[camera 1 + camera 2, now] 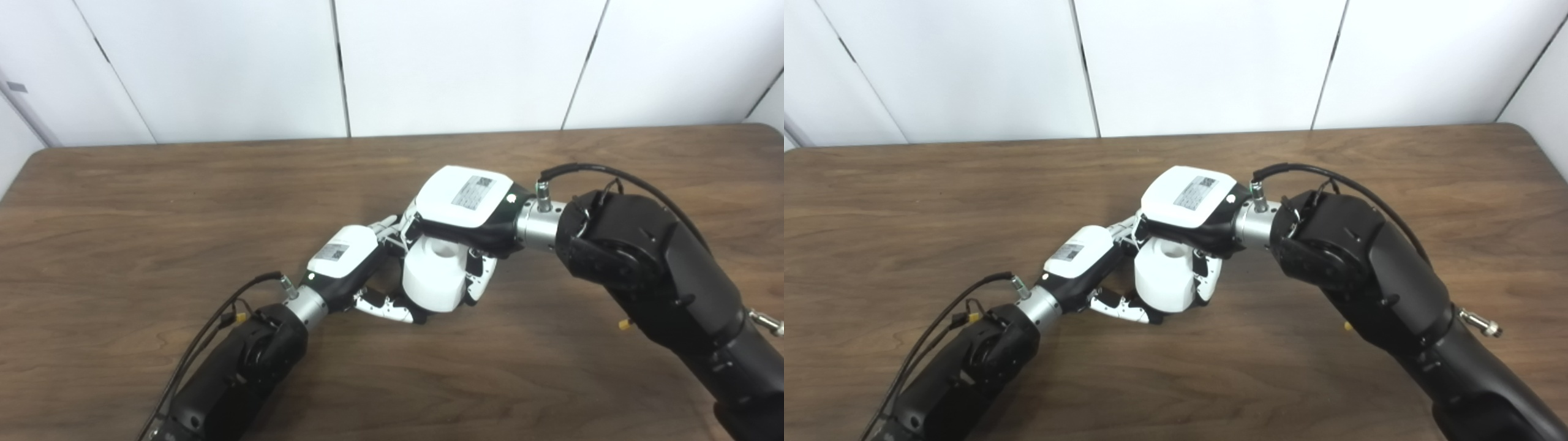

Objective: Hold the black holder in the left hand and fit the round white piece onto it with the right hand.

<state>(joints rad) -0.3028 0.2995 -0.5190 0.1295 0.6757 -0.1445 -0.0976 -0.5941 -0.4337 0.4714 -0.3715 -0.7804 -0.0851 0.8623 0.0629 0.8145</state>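
Near edge: both black forearms in from the bottom, meeting mid-table (153, 202).

Left hand (343, 257) low, at the left flank of the round white piece (432, 278), thumb curled under its near side, fingers hidden behind it. Whether closed on anything: cannot tell. Black holder not visible; probably hidden beneath or behind the white piece, only a guess.

White piece upright, cup-like, round hollow on top. Hollow looks empty as far as seen; its bottom is out of sight.

Right hand (465, 208) over the piece from above and behind, fingers down both sides, closed on it.

Step in hand, by judgement: seating. Best done pressing straight down, white piece kept level, left hand firm as a brace, no twisting. Risk: tilted entry, jamming on one edge.

Beyond: bare brown table, white panelled wall.
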